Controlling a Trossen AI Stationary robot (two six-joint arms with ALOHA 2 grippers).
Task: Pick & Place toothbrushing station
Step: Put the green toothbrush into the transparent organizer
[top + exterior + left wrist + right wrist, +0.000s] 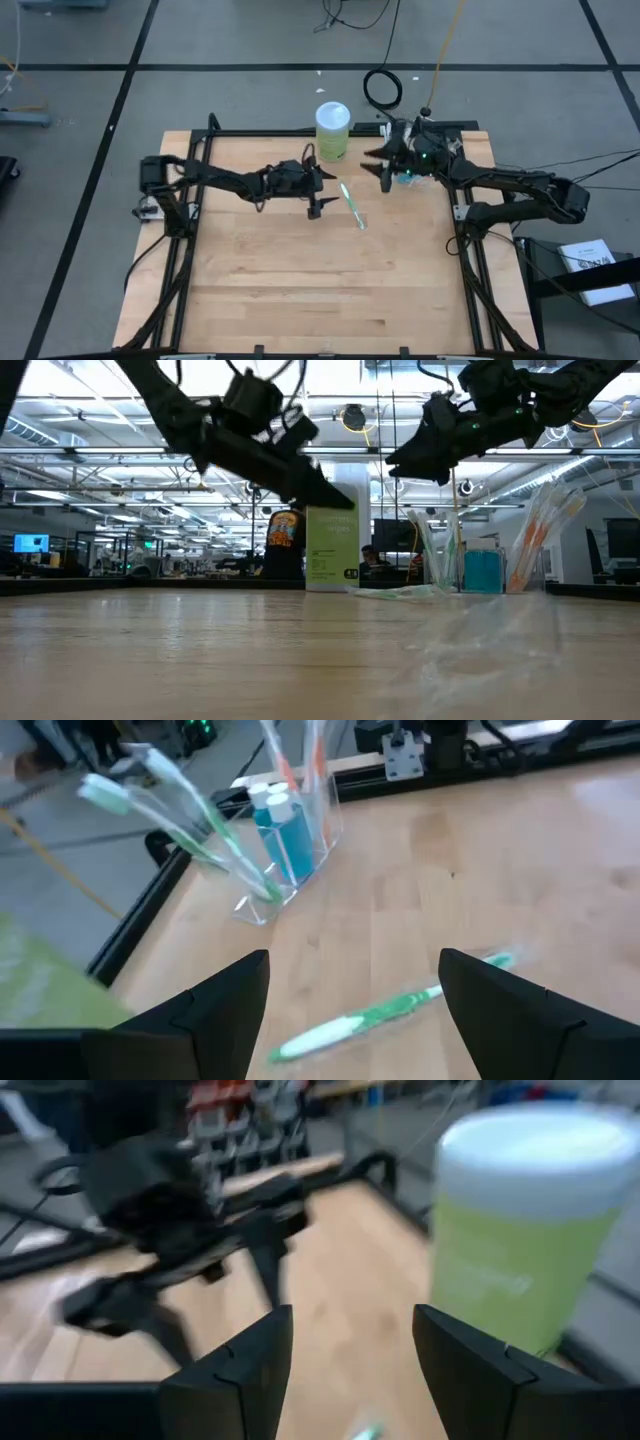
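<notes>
Lying flat on the wooden table (300, 270) just right of the high view's centre is a green-white toothbrush (350, 203), while the clear cup (290, 850), holding more toothbrushes (180, 820) and teal tubes (285, 830), is standing near the table's upper right corner. Hovering beside the brush on its left, the left gripper (318, 190) is holding its fingers apart and empty. Above the cup, the right gripper (383, 165) is also spreading its fingers, apparently gripping nothing, with the lime-green cylinder (333, 130) sitting between the arms at the table's top edge.

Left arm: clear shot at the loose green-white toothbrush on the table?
Probably yes. The left hand hangs open right by the green-white toothbrush, which lies flat on bare wood with nothing between them.
</notes>
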